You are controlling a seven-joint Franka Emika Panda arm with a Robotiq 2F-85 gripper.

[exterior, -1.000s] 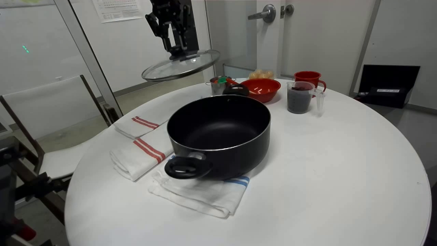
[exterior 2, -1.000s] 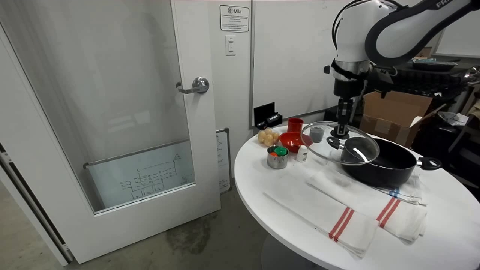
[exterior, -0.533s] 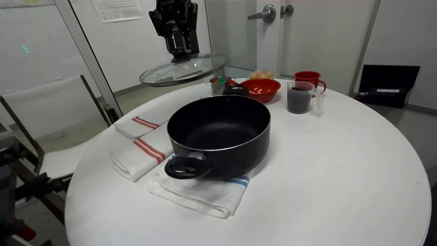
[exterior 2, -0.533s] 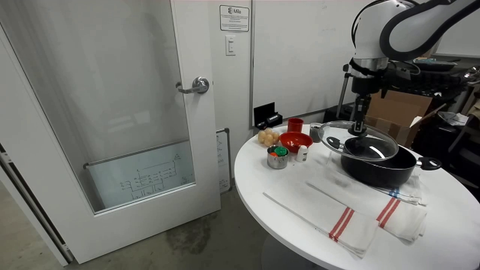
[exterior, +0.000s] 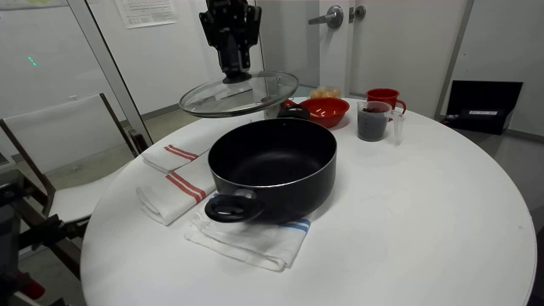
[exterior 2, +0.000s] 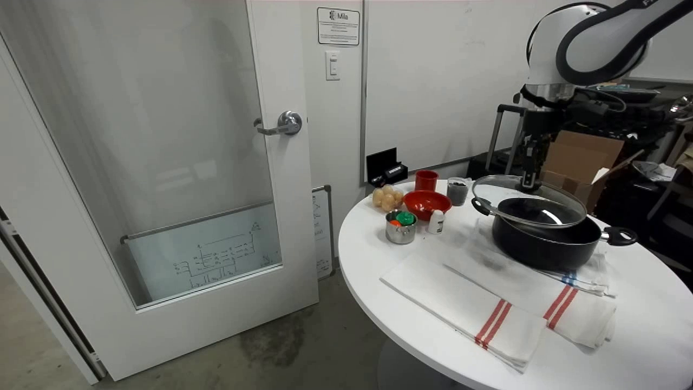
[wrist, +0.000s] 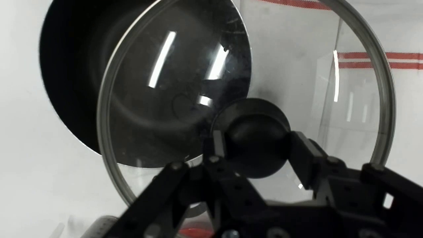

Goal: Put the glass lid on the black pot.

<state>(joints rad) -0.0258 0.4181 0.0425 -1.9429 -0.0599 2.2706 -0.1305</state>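
1. At the left of an exterior view, a chair (exterior: 66, 131) stands beside the round white table (exterior: 425, 212).
2. On the table's left side lie two folded white towels (exterior: 165, 202) with red stripes.
3. Further right, the gripper (exterior: 236, 70) is clamped on the dark knob (wrist: 258, 129) of the glass lid (exterior: 246, 100), holding it in the air.
4. The glass lid, slightly tilted, is above and toward the far left of the black pot (exterior: 284, 199); the wrist view shows it overlapping part of the pot's mouth.
5. The black pot stands on a blue-striped towel (exterior: 263, 245).
6. To the right, on the far side, are a red bowl (exterior: 335, 120), then a clear measuring cup (exterior: 373, 126), and just beyond it a red mug (exterior: 383, 97).
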